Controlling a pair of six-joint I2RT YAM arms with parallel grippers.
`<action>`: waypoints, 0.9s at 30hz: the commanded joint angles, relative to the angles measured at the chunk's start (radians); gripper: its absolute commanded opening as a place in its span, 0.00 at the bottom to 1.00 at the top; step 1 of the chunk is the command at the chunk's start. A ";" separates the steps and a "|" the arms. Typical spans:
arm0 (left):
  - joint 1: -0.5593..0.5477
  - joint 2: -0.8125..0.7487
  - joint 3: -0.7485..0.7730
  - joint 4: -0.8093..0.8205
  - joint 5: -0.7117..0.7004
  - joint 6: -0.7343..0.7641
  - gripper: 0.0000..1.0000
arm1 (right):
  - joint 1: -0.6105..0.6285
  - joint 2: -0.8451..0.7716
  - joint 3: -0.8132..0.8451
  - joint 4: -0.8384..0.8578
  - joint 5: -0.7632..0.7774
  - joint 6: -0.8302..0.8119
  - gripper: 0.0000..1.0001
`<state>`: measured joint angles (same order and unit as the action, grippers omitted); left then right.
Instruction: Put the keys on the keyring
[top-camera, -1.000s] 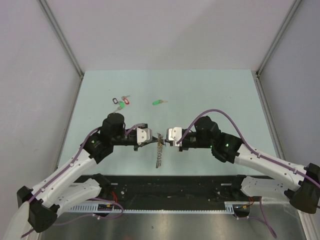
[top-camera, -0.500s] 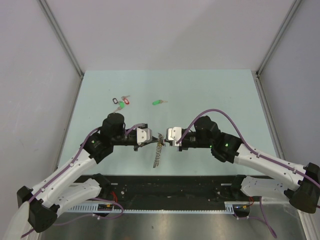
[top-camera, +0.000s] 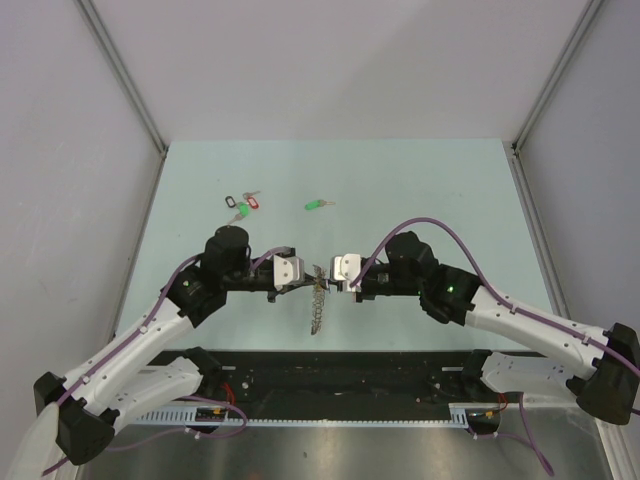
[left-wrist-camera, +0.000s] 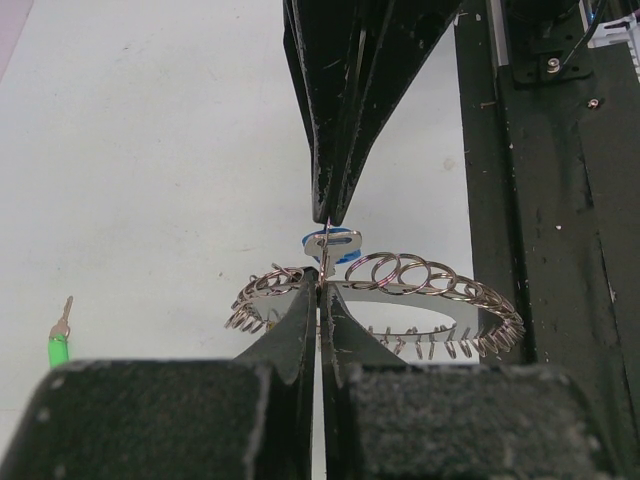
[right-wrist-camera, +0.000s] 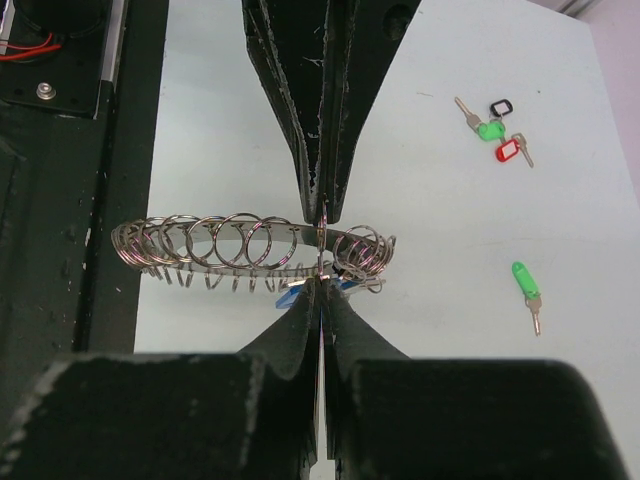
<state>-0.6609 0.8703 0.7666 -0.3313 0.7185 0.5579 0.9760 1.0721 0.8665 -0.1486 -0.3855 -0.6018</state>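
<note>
Right arm (top-camera: 480, 305) is still; right claw (right-wrist-camera: 320, 300) and left claw (left-wrist-camera: 320, 300) meet tip-to-tip, both pinching the keyring (left-wrist-camera: 420, 272).

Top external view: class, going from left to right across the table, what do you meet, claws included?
Bunch of tagged keys → left claw → keyring → right claw. The single green-tagged key is left out: it sits in line with the keyring.
</note>
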 joint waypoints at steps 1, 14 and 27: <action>-0.006 -0.002 0.020 0.037 0.053 0.028 0.00 | 0.004 0.002 0.045 0.050 -0.003 0.005 0.00; -0.008 0.015 0.037 0.020 0.065 0.030 0.00 | 0.018 0.003 0.046 0.073 -0.026 0.013 0.00; -0.009 0.022 0.046 0.009 0.079 0.030 0.00 | 0.035 0.020 0.045 0.104 -0.007 0.020 0.00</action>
<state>-0.6609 0.8932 0.7670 -0.3626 0.7219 0.5583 0.9913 1.0863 0.8665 -0.1478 -0.3817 -0.5949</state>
